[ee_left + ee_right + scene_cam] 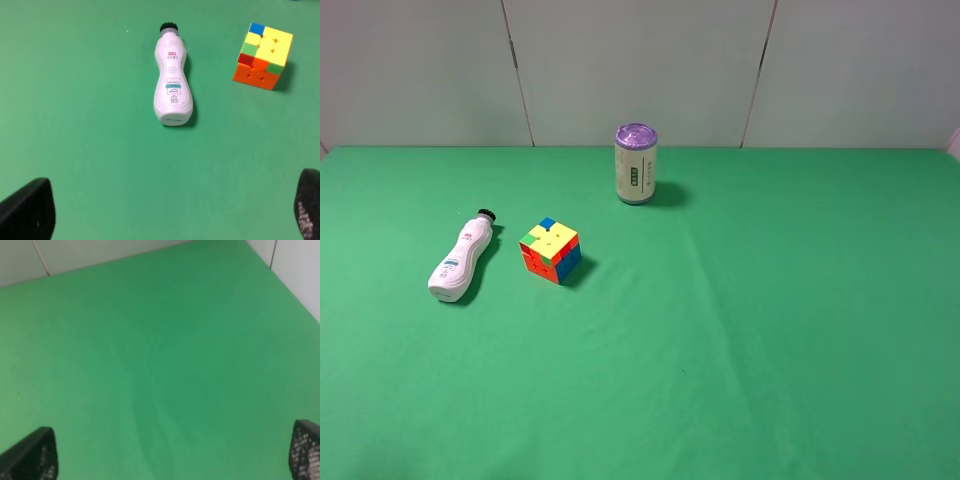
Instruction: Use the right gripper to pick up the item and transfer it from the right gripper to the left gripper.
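The item, a slim white bottle (462, 259) with a black brush cap and a small teal label, lies on its side on the green cloth at the left, cap pointing toward the back. The left wrist view shows the same bottle (172, 80) lying ahead of my left gripper (170, 212), whose two black fingertips (27, 210) stand wide apart with nothing between them. My right gripper (172, 455) is open too, its fingers (32, 455) over bare green cloth far from the bottle. Neither gripper appears in the exterior high view.
A multicoloured puzzle cube (551, 251) sits just right of the bottle, also seen as the cube (262, 56). A cream can with a purple lid (636, 164) stands upright near the back. Pale wall panels (295, 270) border the cloth at the back and right.
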Robot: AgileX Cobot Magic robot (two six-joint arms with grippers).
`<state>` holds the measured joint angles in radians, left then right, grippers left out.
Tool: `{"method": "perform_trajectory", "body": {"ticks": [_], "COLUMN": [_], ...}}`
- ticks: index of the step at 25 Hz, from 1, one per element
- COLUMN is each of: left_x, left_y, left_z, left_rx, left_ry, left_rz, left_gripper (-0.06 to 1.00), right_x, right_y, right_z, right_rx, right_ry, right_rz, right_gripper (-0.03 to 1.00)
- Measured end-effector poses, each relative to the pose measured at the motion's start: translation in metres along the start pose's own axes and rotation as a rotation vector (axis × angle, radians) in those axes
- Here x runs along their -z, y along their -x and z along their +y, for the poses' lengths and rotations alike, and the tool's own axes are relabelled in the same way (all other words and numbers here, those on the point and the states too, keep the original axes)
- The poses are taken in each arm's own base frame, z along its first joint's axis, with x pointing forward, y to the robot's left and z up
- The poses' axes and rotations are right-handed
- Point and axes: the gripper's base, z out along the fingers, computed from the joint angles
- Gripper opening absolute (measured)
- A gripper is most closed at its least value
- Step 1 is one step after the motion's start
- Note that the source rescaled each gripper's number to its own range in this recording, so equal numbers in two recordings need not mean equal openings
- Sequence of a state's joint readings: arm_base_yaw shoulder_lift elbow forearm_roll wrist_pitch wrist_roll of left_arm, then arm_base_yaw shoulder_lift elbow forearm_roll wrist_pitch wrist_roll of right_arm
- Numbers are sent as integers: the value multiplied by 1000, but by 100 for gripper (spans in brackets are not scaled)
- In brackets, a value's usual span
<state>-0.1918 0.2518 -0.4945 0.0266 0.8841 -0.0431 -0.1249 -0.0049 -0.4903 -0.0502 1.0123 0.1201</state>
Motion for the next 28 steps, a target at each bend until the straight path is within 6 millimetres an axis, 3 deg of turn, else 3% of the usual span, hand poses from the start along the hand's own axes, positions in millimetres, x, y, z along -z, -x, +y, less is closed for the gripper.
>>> {"method": "perform_trajectory", "body": {"ticks": [5, 13, 18, 28], "left_x": [13, 31, 36, 37], "left_y": [-1, -20, -32, -33], "left_z": [-1, 1, 2, 6], "left_rx": [10, -1, 33, 1], "left_ry": [-13, -4, -1, 45], "left_rz": [-35, -39, -76, -89], "left_gripper": [98, 98, 98, 98], "right_x": [0, 0, 0, 0], "right_y": [0, 0, 0, 0], "right_z": [0, 0, 0, 0], "right_rx": [1, 2, 2, 2], "right_ry": [0, 0, 0, 0], "right_rz": [-1, -1, -1, -1], "right_gripper": [100, 100, 100, 100]}}
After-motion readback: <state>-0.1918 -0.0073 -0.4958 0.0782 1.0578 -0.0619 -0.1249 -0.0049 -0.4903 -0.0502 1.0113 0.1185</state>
